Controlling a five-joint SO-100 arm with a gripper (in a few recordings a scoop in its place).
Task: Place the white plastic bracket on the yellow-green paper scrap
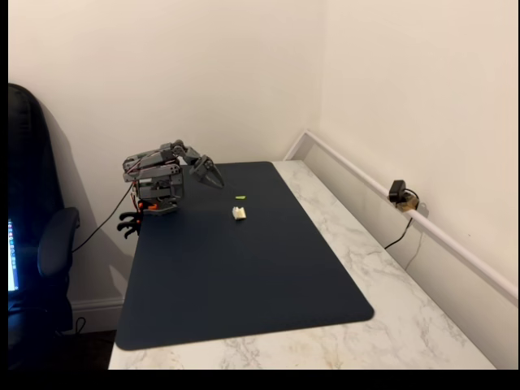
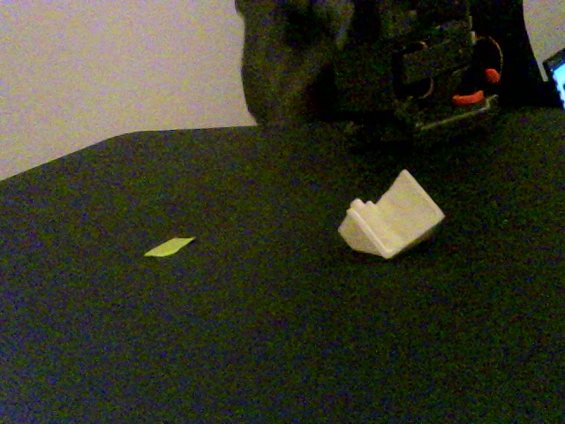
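Note:
The white plastic bracket (image 1: 239, 213) (image 2: 391, 217) lies on the dark mat, an angled off-white piece. The yellow-green paper scrap (image 1: 240, 197) (image 2: 169, 247) lies flat on the mat a short way from it, apart from it. In the wider fixed view the grey arm is folded at the mat's back left corner, and its gripper (image 1: 212, 175) hangs just above the mat, left of and behind both things, holding nothing. Its fingers look close together, but they are too small to judge. In the close fixed view the arm's base (image 2: 424, 71) stands behind the bracket.
The dark mat (image 1: 244, 268) covers most of a marble tabletop (image 1: 382, 268). A small black camera (image 1: 398, 193) with its cable sits on the white rail along the right wall. A dark office chair (image 1: 36, 236) stands to the left of the table.

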